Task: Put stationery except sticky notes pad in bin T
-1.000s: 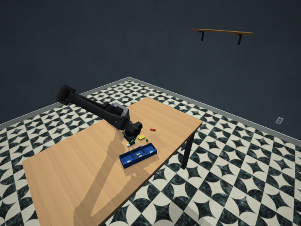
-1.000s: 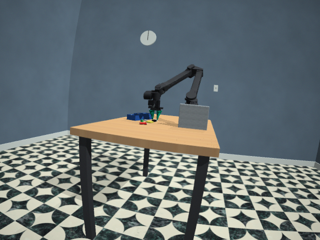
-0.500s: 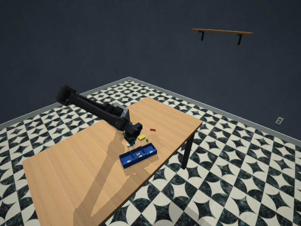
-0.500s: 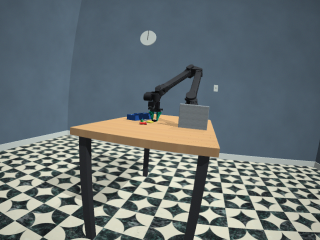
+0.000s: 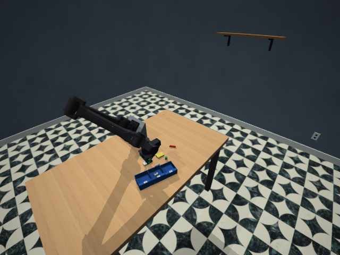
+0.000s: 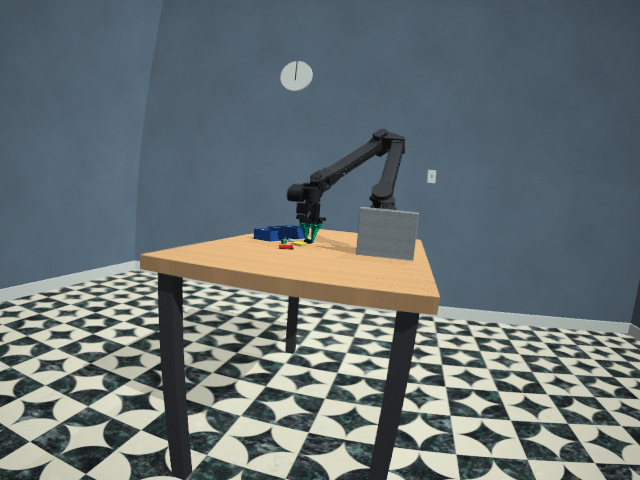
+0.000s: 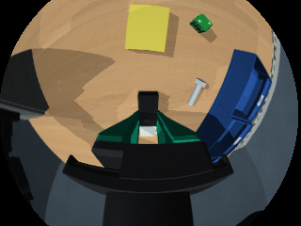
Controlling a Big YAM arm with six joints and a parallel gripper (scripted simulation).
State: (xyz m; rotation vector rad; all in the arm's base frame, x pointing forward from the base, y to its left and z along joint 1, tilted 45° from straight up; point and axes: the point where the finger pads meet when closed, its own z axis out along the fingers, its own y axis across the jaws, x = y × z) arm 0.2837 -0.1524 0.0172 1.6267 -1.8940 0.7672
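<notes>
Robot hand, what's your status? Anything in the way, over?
Hand low, fingers around black-and-white block; grip unclear. Block outside blue bins. Grey bolt lies between, possibly in the way.

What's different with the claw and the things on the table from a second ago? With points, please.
The claw's (image 5: 148, 161) (image 6: 310, 237) (image 7: 148, 120) fingers have moved inward, towards each other, around the black-and-white block (image 5: 144, 163) (image 6: 309, 241) (image 7: 148, 103); I can't tell whether they grip it. The sticky notes (image 5: 159, 154) (image 6: 299, 243) (image 7: 148, 28), green die (image 5: 166, 158) (image 6: 284, 241) (image 7: 201, 24), red piece (image 5: 172, 146) (image 6: 285, 246) and blue bins (image 5: 156, 181) (image 6: 265, 235) (image 7: 223, 105) look unmoved.
</notes>
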